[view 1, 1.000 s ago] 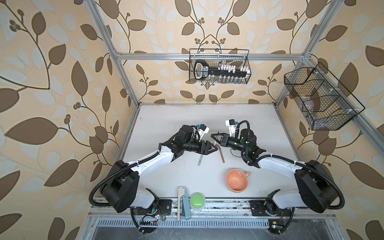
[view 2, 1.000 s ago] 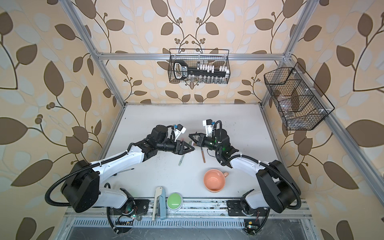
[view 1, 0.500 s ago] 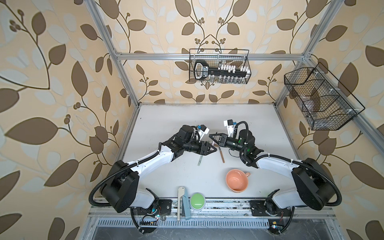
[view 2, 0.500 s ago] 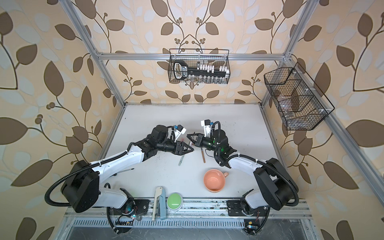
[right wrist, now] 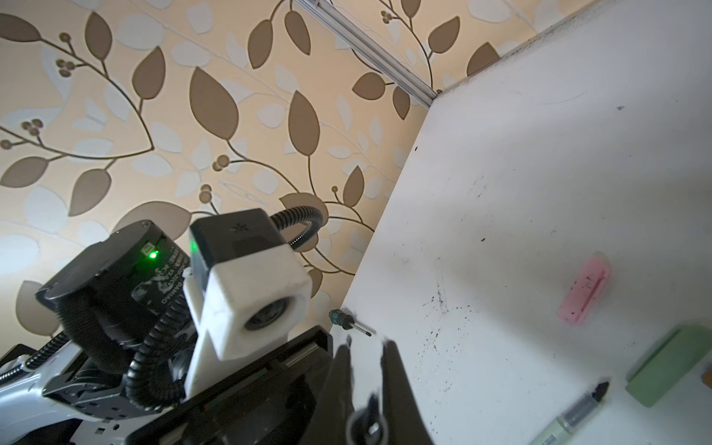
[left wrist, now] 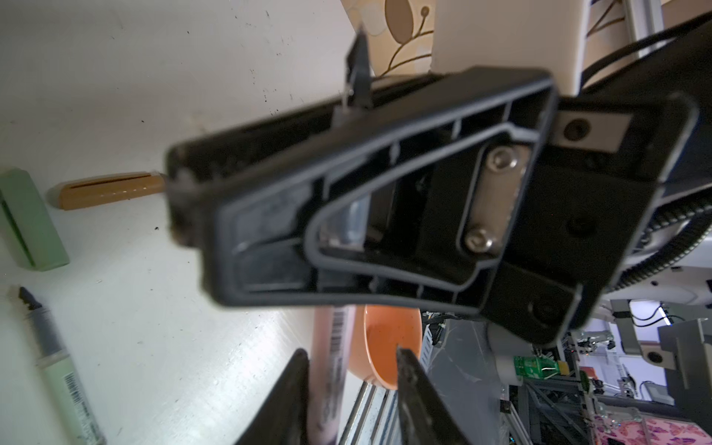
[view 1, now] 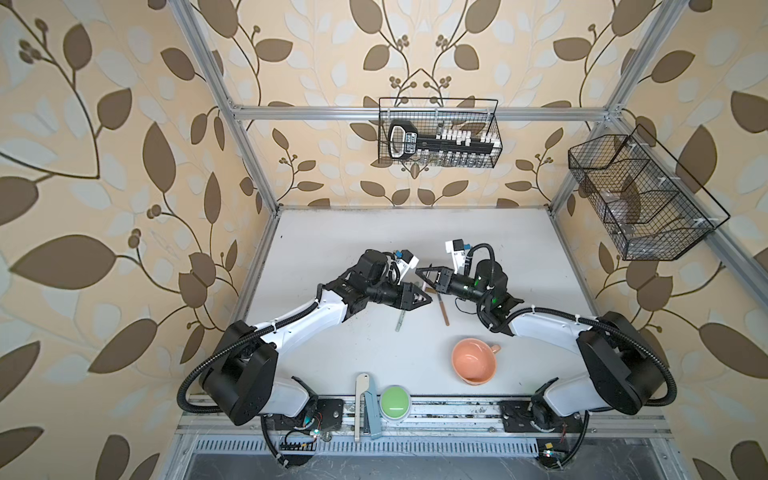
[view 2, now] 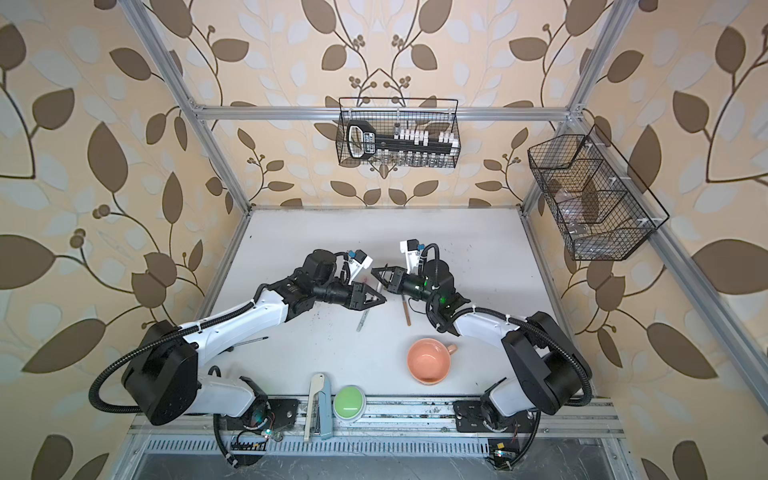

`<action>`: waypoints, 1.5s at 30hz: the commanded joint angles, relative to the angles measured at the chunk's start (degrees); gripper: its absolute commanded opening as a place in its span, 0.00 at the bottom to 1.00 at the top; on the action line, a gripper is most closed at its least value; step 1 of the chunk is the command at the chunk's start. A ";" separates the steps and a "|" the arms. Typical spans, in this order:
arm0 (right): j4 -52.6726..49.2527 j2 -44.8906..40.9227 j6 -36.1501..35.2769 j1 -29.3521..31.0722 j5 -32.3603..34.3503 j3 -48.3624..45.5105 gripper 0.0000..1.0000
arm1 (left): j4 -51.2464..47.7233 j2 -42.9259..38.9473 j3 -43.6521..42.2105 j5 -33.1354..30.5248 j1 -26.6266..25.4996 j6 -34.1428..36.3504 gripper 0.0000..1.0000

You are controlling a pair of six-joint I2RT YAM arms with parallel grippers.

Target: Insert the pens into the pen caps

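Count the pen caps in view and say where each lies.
3. The pink cap lies alone on the table. The green cap lies by the tip of the green pen. The tan cap lies beside the green one, its end hidden behind the right claw.

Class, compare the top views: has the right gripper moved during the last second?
Yes: the right gripper edged slightly left, farther from the peach cup.

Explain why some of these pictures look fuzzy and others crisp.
Left wrist view: the black right end effector, gripping the slim pale pink marker pen, sits near the lens and blurs, while the tan-brown plastic cap stays sharp; right wrist view: the pale pink plastic cap is soft; both top views: crisp and evenly lit.
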 commanded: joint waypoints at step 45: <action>-78.53 38.69 -38.06 9.20 26.68 61.13 0.41 | -37.04 -34.83 2.04 -40.24 0.06 6.58 0.07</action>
